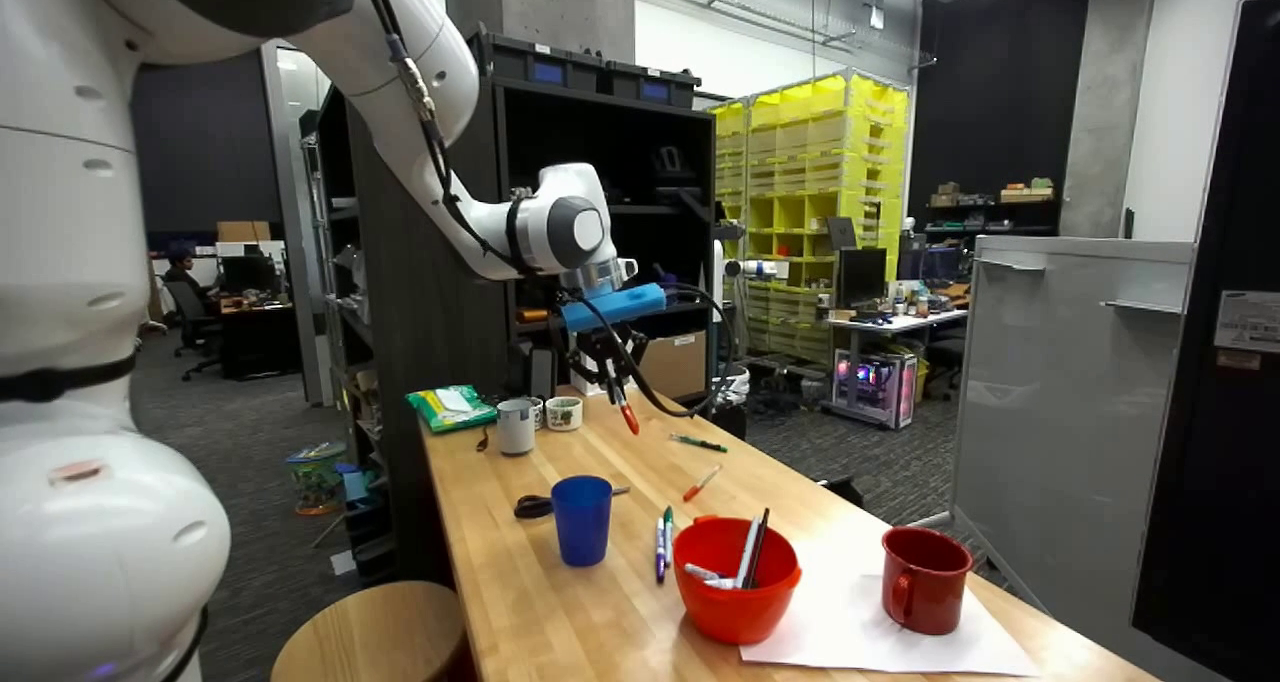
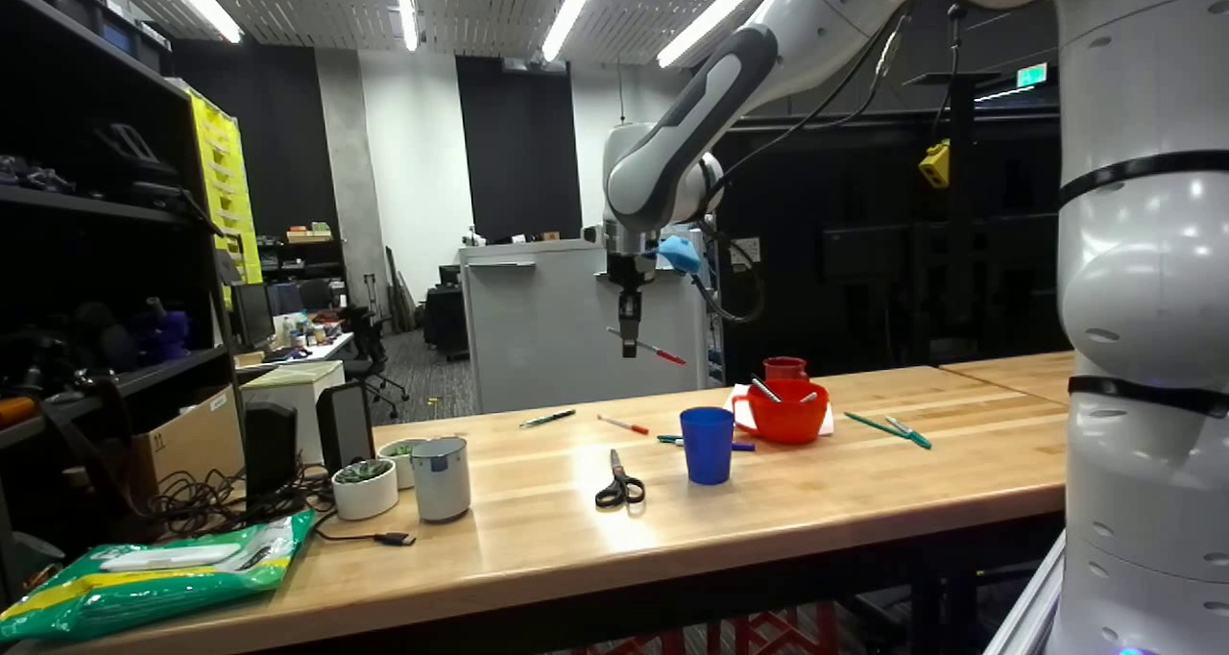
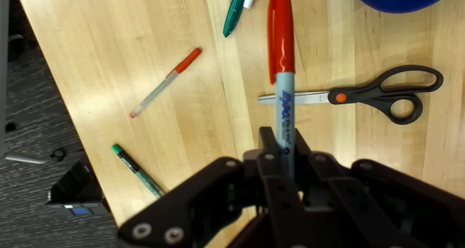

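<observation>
Arm bent; end effector pointing down, clamped

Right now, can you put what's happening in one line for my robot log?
jaws: shut on red-capped marker | marker: tilted, cap lower, above table | on table: scissors, blue cup, red bowl

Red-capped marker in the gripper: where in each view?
In an exterior view: red-capped marker just below centre, slanting.
In an exterior view: red-capped marker near centre, slightly right.
In the wrist view: red-capped marker right of centre, nearly vertical.
Shared landmark: blue cup.
</observation>
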